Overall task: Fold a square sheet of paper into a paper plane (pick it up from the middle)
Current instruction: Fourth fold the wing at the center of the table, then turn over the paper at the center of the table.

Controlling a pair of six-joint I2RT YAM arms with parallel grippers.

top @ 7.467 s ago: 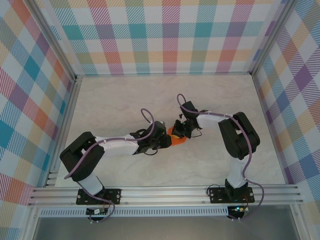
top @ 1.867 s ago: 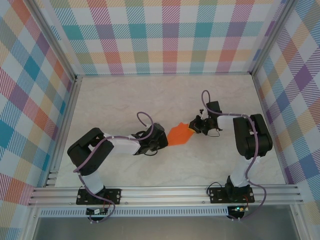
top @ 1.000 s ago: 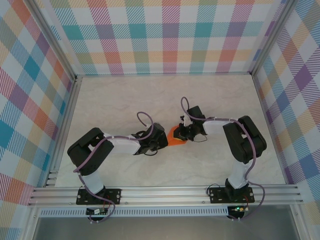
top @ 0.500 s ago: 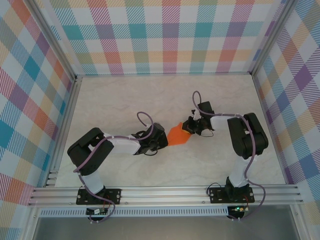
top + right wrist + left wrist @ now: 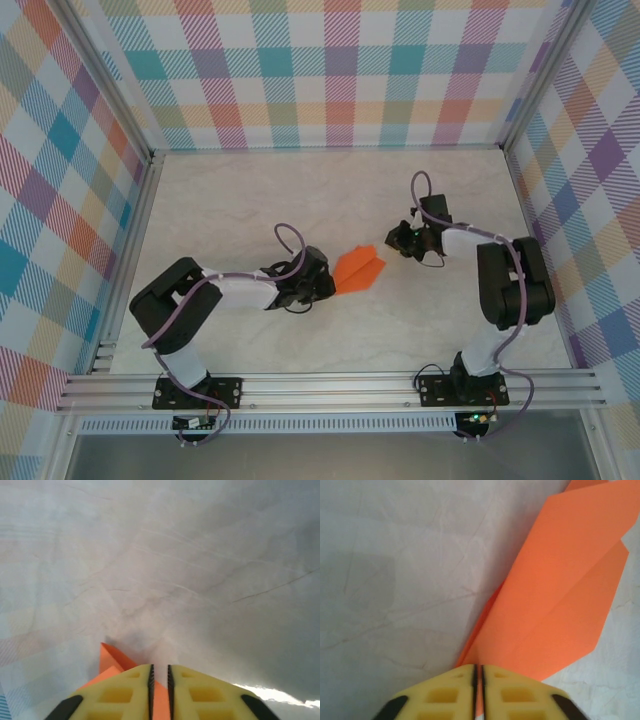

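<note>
Plaid walls (image 5: 340, 70) on three sides, pale marbled bench (image 5: 230, 200) in the middle. Paper plane (image 5: 358, 271) lies near bench centre, long axis running 8 o'clock to 2 o'clock, narrow end at 8.

Progress, my read: most of the folding is done. No flat square left. It's a pointed dart with stacked layers and a crease down its length. Wings look flattened against the body rather than spread, so I'd guess what's left is sharpening or opening the wings, then letting go. Can't confirm symmetry.

Left hand (image 5: 326, 287) sits at the plane's 8 o'clock end. Its fingers (image 5: 445, 696) are pressed all but together, pinching the narrow end. Orange runs straight into the slit.

Right hand (image 5: 397, 241) is just off the wide end, at 2 o'clock from the plane. Fingers nearly together, with orange showing in the thin slit between them. Can't tell whether that's a pinch or just paper seen underneath.

View differences:
- Overhead gives the layout, both arms and the plane's outline. It looks to put the right hand slightly clear of the paper. No finger detail.
- Left wrist camera gives the layers, the diagonal crease and the pinch.
- Right wrist camera gives bare bench ahead at 12 o'clock, plus a small orange corner poking out at 10 o'clock of its fingers. Overhead doesn't resolve that corner.
</note>
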